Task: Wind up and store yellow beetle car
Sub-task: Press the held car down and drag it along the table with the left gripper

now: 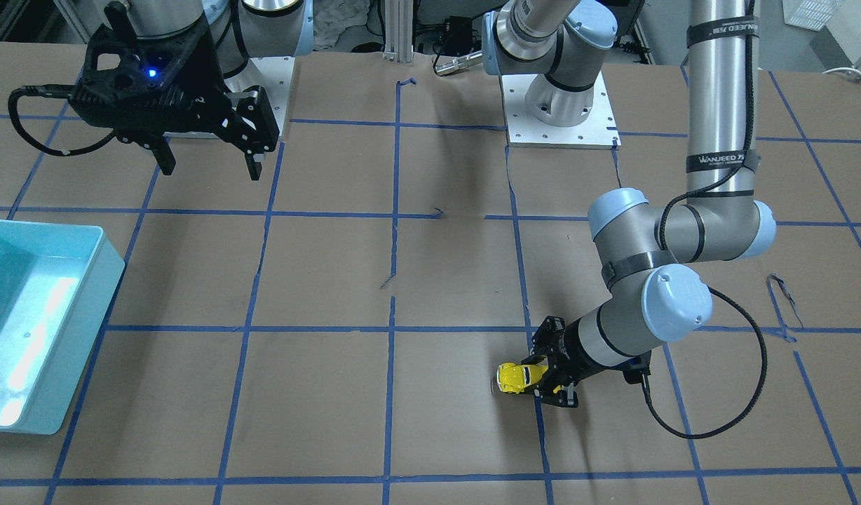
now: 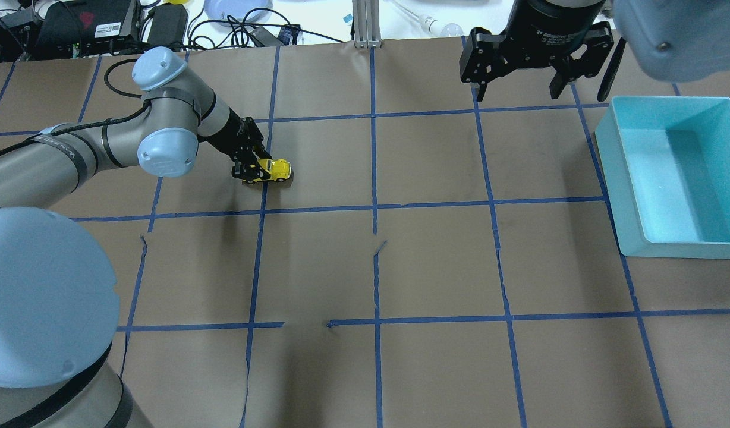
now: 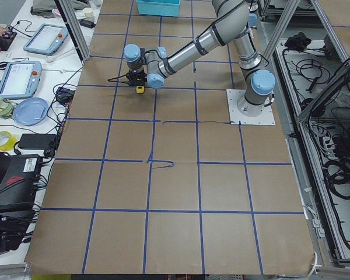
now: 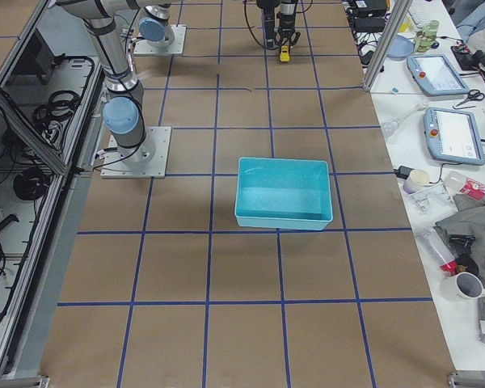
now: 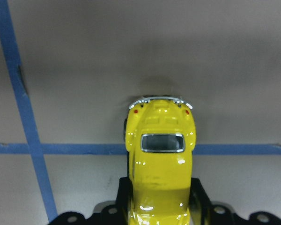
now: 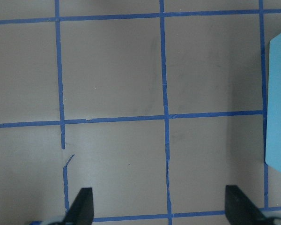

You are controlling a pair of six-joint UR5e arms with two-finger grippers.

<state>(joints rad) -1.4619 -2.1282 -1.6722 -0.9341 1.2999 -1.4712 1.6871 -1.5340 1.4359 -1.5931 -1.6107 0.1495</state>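
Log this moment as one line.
left claw: shut on yellow beetle car, at table surface | right claw: open, empty | teal bin: empty

the yellow beetle car is bright yellow, its windows dark. the table is brown, gridded with blue tape. the bin is turquoise.

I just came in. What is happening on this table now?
The left hand is shut on the yellow car, holding it low at the table. The right hand hangs open and empty near the teal bin. The bin has nothing in it, so the car is not yet stored.
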